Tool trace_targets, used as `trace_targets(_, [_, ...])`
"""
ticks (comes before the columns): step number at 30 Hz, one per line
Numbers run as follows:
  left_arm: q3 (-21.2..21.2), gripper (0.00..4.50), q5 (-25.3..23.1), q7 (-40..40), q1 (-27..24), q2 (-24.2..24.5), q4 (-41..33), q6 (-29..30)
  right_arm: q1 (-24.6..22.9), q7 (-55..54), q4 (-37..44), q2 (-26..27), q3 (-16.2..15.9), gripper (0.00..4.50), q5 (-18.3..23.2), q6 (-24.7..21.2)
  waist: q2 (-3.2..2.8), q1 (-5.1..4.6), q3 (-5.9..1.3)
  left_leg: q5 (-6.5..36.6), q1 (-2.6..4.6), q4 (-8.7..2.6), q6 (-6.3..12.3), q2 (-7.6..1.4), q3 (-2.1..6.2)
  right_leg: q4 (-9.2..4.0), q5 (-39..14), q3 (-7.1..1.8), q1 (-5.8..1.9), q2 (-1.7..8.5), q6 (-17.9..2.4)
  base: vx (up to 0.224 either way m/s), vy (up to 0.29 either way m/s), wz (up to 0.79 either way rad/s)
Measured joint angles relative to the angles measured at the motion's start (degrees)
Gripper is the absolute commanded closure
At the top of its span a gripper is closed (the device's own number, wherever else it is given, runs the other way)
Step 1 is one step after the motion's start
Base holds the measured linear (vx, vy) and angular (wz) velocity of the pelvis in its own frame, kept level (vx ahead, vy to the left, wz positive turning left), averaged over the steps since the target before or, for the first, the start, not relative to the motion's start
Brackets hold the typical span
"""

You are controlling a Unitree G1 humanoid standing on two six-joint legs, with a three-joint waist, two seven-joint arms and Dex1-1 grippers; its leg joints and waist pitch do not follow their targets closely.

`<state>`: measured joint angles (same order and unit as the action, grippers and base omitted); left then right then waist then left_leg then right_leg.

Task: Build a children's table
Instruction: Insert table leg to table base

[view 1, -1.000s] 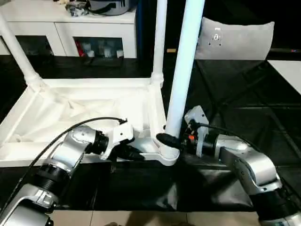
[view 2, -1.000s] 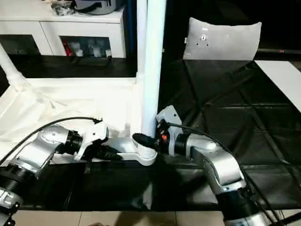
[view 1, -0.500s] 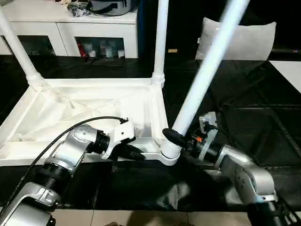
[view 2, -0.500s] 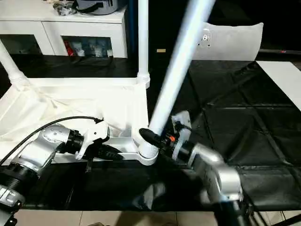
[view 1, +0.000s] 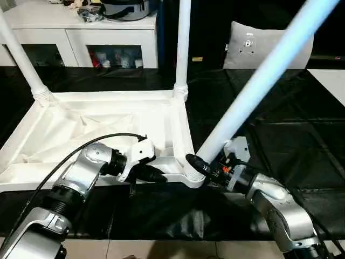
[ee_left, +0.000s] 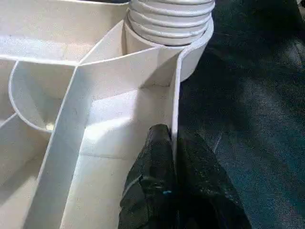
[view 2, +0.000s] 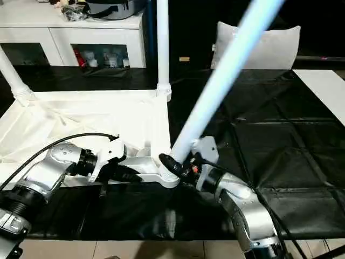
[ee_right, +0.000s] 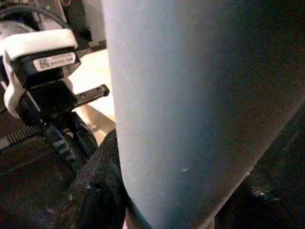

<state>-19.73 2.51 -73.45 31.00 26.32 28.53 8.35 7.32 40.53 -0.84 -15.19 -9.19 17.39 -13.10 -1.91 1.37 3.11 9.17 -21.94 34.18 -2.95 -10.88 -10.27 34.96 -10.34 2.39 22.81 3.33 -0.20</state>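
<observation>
Table top (view 1: pixel 108 127) lies underside up; your left gripper (ee_left: pixel 172 157) pinches its near rim, and your right gripper (view 1: pixel 200 164) clasps the tilted leg (view 1: pixel 253 89) at the near corner socket (view 1: pixel 191 175).

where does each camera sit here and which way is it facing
Left and right eye views: on the head, looking forward and down over both silver forearms at the upturned table top; the right gripper clasps a tilted leg.
Left wrist view: along the left gripper, pinching the top's side wall below the corner socket.
Right wrist view: against the leg, with the left gripper beyond.
Shared: leg and socket.
</observation>
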Motion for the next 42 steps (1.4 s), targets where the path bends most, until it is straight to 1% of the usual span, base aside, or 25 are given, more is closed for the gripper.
trace_targets(3, [-0.01,4.50,-0.04,-0.10,-0.01,0.28,0.07,-0.16,2.54,1.58,0.10,-2.65,-2.92,2.60,-2.66,0.66,0.14,-0.39,-0.08,0.00,0.00,0.03,0.00,0.03,0.00,0.00,0.00,-0.02,0.00,0.02,0.00,0.000,0.000,0.00])
trace_targets(5, [-0.18,4.50,-0.28,-0.24,-0.01,0.66,0.06,-0.44,4.56,3.50,-0.60,-4.10,-4.86,2.60,-4.60,0.63,0.94,-0.54,-0.41,0.00,0.00,0.03,0.00,-0.04,0.06,0.07,0.00,0.08,0.01,0.00,-0.01,0.000,0.000,0.00])
trace_targets(7, [-0.28,4.50,-0.75,-0.53,0.00,0.80,0.09,-0.90,5.92,4.73,-1.45,-4.43,-5.83,2.60,-5.57,0.11,1.37,-0.74,-0.57,0.00,0.01,0.03,0.00,-0.02,0.12,0.05,0.00,0.11,-0.02,-0.01,0.00,0.000,0.000,0.00])
trace_targets(13, [-0.45,4.50,-1.24,-1.73,1.81,1.20,2.66,-2.51,10.58,8.65,-4.86,-5.57,-7.83,2.60,-6.64,-0.11,2.14,-1.27,-0.30,0.00,0.07,0.02,0.00,-0.01,0.12,0.01,-0.01,0.11,0.00,0.00,0.01,0.000,0.000,0.00])
trace_targets(17, [-0.46,4.50,-1.56,-1.76,3.66,1.04,4.76,-2.64,11.97,8.36,-6.29,-4.98,-7.83,2.60,-6.83,-0.11,2.55,-1.32,0.37,0.01,0.11,0.01,-0.02,-0.01,0.30,-0.15,-0.06,0.30,0.11,0.00,0.08,0.000,0.000,0.00])
trace_targets(19, [-0.46,4.50,-1.88,-1.76,4.48,0.98,5.67,-3.15,12.27,8.01,-6.57,-4.51,-7.53,2.60,-7.00,-0.12,2.51,-1.46,0.99,0.03,0.32,-0.02,-0.03,-0.05,0.65,-0.67,-0.07,0.85,0.09,0.02,0.09,-0.031,0.006,-0.03])
trace_targets(21, [-0.45,4.50,-2.12,-1.76,5.13,0.99,6.63,-3.91,12.37,7.10,-6.83,-3.78,-7.21,2.60,-7.02,-0.27,2.13,-1.70,1.51,0.04,0.40,-0.49,-0.05,-0.15,1.33,-2.20,-0.08,2.09,-0.56,0.19,0.09,-0.056,0.024,-0.08])
trace_targets(22, [-0.45,4.50,-2.22,-1.75,5.30,1.05,7.03,-4.16,12.36,6.61,-7.18,-3.25,-6.98,2.60,-7.00,-0.30,1.64,-1.92,1.93,0.04,0.62,-0.84,-0.05,-0.18,1.85,-3.23,-0.11,3.02,-1.23,0.26,0.04,0.000,0.000,0.00])
trace_targets(24, [-0.44,4.50,-2.23,-1.73,5.55,1.33,7.58,-4.57,12.35,5.85,-7.50,-2.53,-6.87,2.60,-7.00,-0.29,1.45,-2.10,2.34,0.05,0.93,-1.57,-0.07,-0.15,1.92,-3.50,-0.52,3.52,-2.11,0.48,-0.33,0.000,0.000,0.00])
trace_targets(25, [-0.44,4.50,-2.25,-1.59,5.65,1.53,7.73,-4.61,12.34,5.47,-7.79,-1.99,-6.66,2.60,-7.00,-0.29,1.59,-1.75,2.57,0.05,1.08,-1.99,-0.07,-0.01,1.44,-2.18,-1.45,3.30,-1.73,0.75,-1.15,0.000,0.000,0.00])
trace_targets(26, [-0.44,4.50,-2.30,-1.40,5.64,1.70,7.74,-4.59,12.32,5.08,-8.02,-1.58,-6.61,2.60,-6.99,-0.29,2.46,-1.57,2.61,0.05,1.76,-2.42,-0.07,0.20,0.57,-1.41,-1.89,2.68,-1.38,1.13,-1.44,-0.003,-0.058,0.14])
trace_targets(27, [-0.44,4.50,-2.35,-1.11,5.64,1.74,7.75,-4.54,12.29,4.76,-8.10,-1.40,-6.60,2.60,-6.99,-0.29,3.02,-1.36,2.77,0.42,2.29,-1.98,-0.48,0.50,0.40,-1.50,-1.93,2.64,-1.05,1.18,-1.23,-0.003,-0.058,0.14])
trace_targets(28, [-0.38,4.50,-2.36,-0.77,5.64,1.81,7.72,-4.51,12.46,4.50,-8.22,-1.27,-6.62,2.60,-6.98,-0.29,3.15,-0.82,3.15,3.05,2.38,-0.45,-0.86,0.56,0.67,-2.01,-1.93,3.80,-1.15,1.87,-1.18,0.000,0.000,0.00])
trace_targets(29, [-0.36,4.50,-2.33,-0.78,5.59,2.10,7.41,-4.13,12.51,3.97,-8.30,-0.76,-6.58,2.60,-6.98,-0.29,2.10,-0.56,3.32,4.41,2.32,0.57,-0.47,0.59,1.59,-2.89,-1.95,6.10,-1.71,2.37,-1.14,0.026,0.046,-0.45])
trace_targets(30, [-0.06,4.50,-2.33,-0.60,5.18,2.33,6.37,-2.88,12.33,2.94,-8.35,0.03,-6.33,2.60,-6.98,-0.29,0.90,-0.90,3.78,4.44,2.26,0.41,-0.50,-0.27,2.85,-4.45,-1.97,8.79,-3.08,2.45,-1.03,0.026,0.046,-0.45])
trace_targets(31, [0.54,4.50,-2.27,-0.43,4.20,2.81,4.67,-0.89,11.90,1.33,-8.34,1.26,-6.23,2.60,-6.99,-0.30,-0.54,-0.93,4.03,4.43,1.68,0.34,-0.73,-1.19,3.70,-3.88,-2.85,10.69,-4.26,2.64,-0.84,0.070,0.132,-0.47])
trace_targets(32, [0.95,4.50,-2.27,0.55,3.18,3.03,1.96,1.23,11.18,-0.01,-8.01,2.18,-5.61,2.60,-6.97,-0.29,-0.05,-1.13,4.01,4.32,1.11,0.41,-0.91,-0.46,3.70,-0.13,-4.44,9.04,-4.17,3.10,-1.14,0.082,0.086,-0.07])
trace_targets(33, [1.24,4.50,-2.25,1.74,2.49,2.67,-0.10,2.40,10.61,-0.57,-7.50,2.32,-4.78,2.60,-6.82,-0.28,1.21,-0.35,3.66,4.05,1.05,0.32,-1.32,-0.21,2.39,2.57,-4.98,6.18,-4.94,3.28,-1.70,0.082,0.086,-0.07])
trace_targets(34, [2.67,4.50,-2.14,3.39,0.23,2.72,-4.40,4.97,11.08,-1.59,-7.34,2.80,-4.69,2.60,-6.82,-0.57,2.87,0.15,2.91,3.84,1.19,0.18,-1.66,0.61,1.62,3.08,-5.90,3.57,-4.37,3.74,1.30,0.088,-0.052,0.04])
trace_targets(35, [3.60,4.50,-2.11,4.88,-1.89,2.88,-7.72,7.45,10.86,-2.78,-7.27,3.78,-4.57,2.60,-6.81,-0.80,2.67,0.39,2.75,3.93,1.10,0.14,-1.71,1.07,2.28,2.87,-6.02,3.48,-3.82,3.77,1.44,0.056,-0.041,-0.28])
trace_targets(37, [4.72,4.50,-0.93,8.07,-6.20,2.89,-15.86,14.26,10.79,-5.39,-7.19,5.41,-4.50,2.60,-6.94,-0.99,1.42,0.35,2.38,3.02,0.40,0.17,-1.73,1.00,3.04,2.37,-5.94,3.87,-3.78,3.56,1.34,0.072,-0.007,-0.35])
trace_targets(38, [4.99,4.50,-0.55,9.29,-7.19,2.66,-18.51,16.77,11.08,-6.24,-7.28,5.46,-4.34,2.60,-7.03,-1.07,0.92,-0.05,2.17,1.21,0.11,0.00,-1.40,0.67,3.46,1.98,-5.67,3.94,-3.68,2.89,0.98,0.111,0.046,-0.33])
trace_targets(39, [5.31,4.50,-0.33,10.67,-8.31,2.32,-21.19,18.91,11.59,-7.03,-7.52,5.64,-4.14,2.60,-7.07,-1.29,0.91,-0.60,2.08,0.77,-0.17,0.11,-1.09,0.59,3.53,1.98,-5.09,3.82,-3.34,2.65,0.26,0.111,0.046,-0.33])
trace_targets(40, [6.19,4.50,-0.29,13.08,-10.42,2.01,-25.66,22.26,12.71,-7.60,-8.40,6.24,-4.11,2.60,-7.08,-1.47,1.38,-1.54,1.83,0.78,-0.39,0.01,-1.07,0.61,3.51,1.83,-4.60,3.27,-2.79,2.25,-0.19,0.066,0.021,-0.07])
trace_targets(42, [6.50,4.50,-0.67,15.81,-12.14,1.36,-30.19,26.21,13.65,-7.75,-9.03,6.73,-4.13,2.60,-7.35,-1.77,1.49,-2.02,1.75,0.83,-0.43,-0.24,-1.06,0.27,3.37,1.27,-4.39,3.21,-2.81,1.90,-0.38,0.063,-0.006,-0.05])
